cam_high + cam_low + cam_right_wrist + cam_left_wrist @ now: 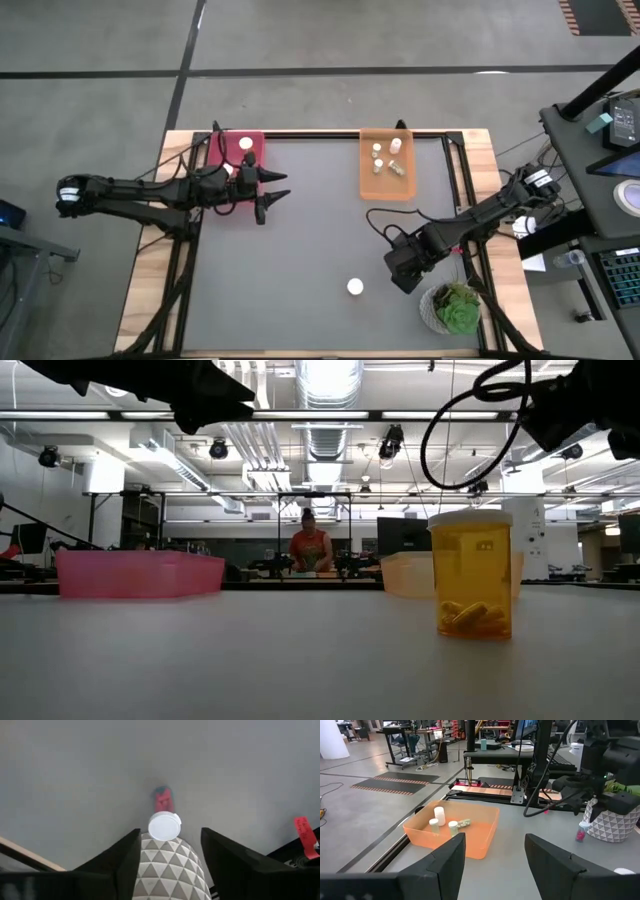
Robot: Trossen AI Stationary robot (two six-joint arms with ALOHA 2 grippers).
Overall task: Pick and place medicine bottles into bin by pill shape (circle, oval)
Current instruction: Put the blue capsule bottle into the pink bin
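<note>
No text, brand, number or sign can be read in any of the views. The amber bottle (471, 573) in the low view has a small mark on its side, but it is too small to read. In the right wrist view a red tag (305, 830) at the edge carries some dark writing, also not readable. The monitor (624, 122) beside the table in the high view shows content too small to make out.

Overhead looking down, low level across table (200, 660), wrists forward past jaws
</note>
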